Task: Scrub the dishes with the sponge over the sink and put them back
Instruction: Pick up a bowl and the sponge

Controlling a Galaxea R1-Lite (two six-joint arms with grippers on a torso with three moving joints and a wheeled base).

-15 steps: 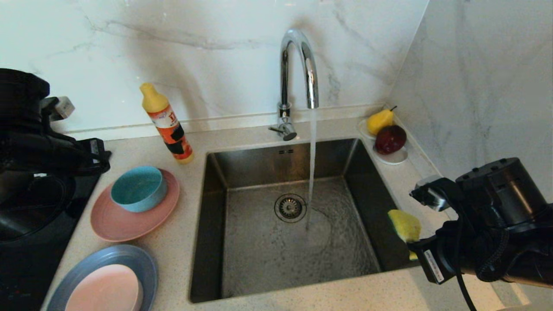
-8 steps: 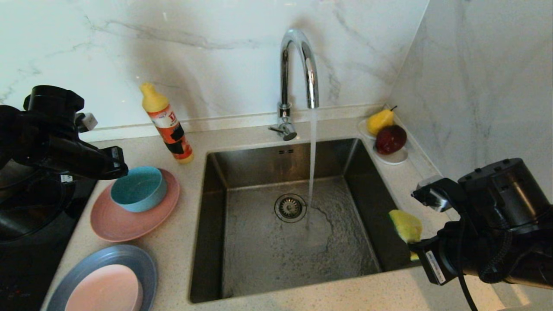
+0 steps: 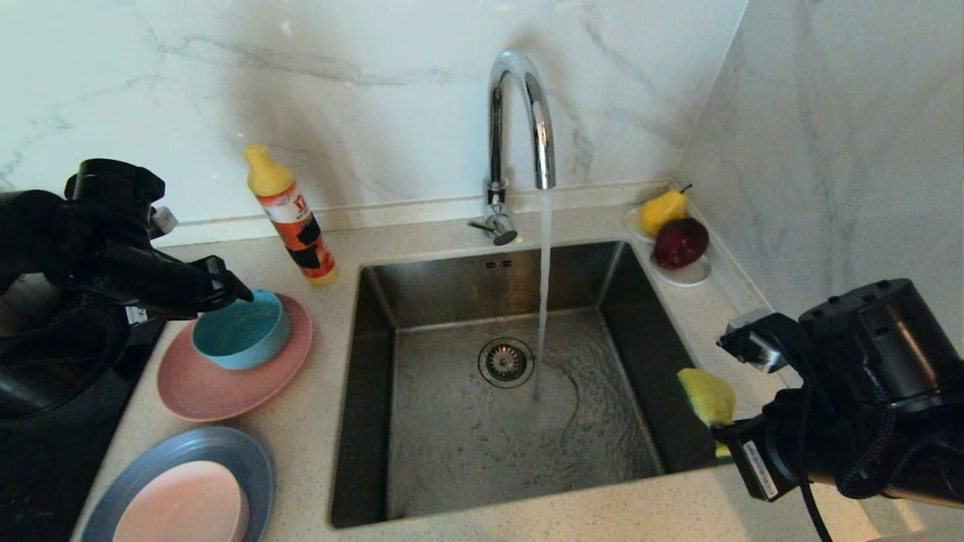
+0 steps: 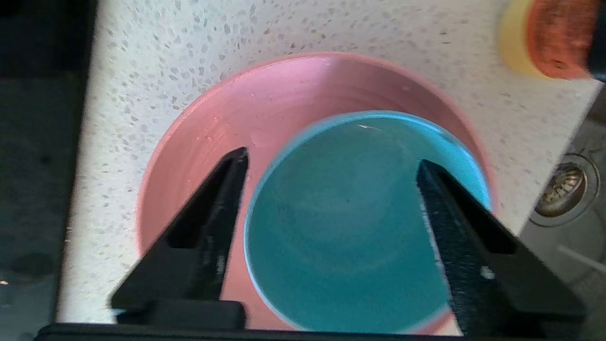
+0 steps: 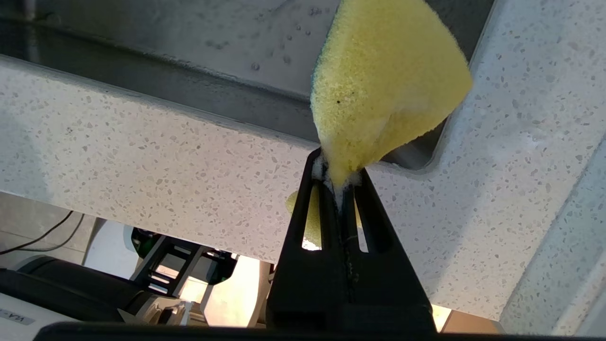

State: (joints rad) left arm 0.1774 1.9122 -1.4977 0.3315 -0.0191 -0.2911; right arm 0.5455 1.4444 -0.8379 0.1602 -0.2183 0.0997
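Observation:
The teal bowl [image 3: 242, 330] [image 4: 345, 227] stands on the salmon-pink plate [image 3: 226, 388] [image 4: 203, 137], left of the sink [image 3: 452, 452]. My left gripper [image 3: 233, 290] [image 4: 331, 157] hangs open just above the bowl. One finger is outside the rim over the plate, the other over the bowl's inside. Nothing is held. My right gripper [image 3: 719, 433] [image 5: 340, 173] is shut on the yellow sponge [image 3: 706, 395] [image 5: 378, 90] at the sink's right edge. A pale pink bowl [image 3: 184, 504] rests in the grey-blue plate [image 3: 241, 452] at the front left.
Water runs from the chrome tap [image 3: 520, 113] onto the basin near the drain [image 3: 506, 362]. A yellow soap bottle [image 3: 290, 214] stands behind the plates. A white saucer [image 3: 685, 277] with fruit sits at the back right. A black hob [image 3: 45, 452] lies at the far left.
My left arm has swung in from the left to above the teal bowl, and its jaws have opened. The right arm and sponge have stayed still.

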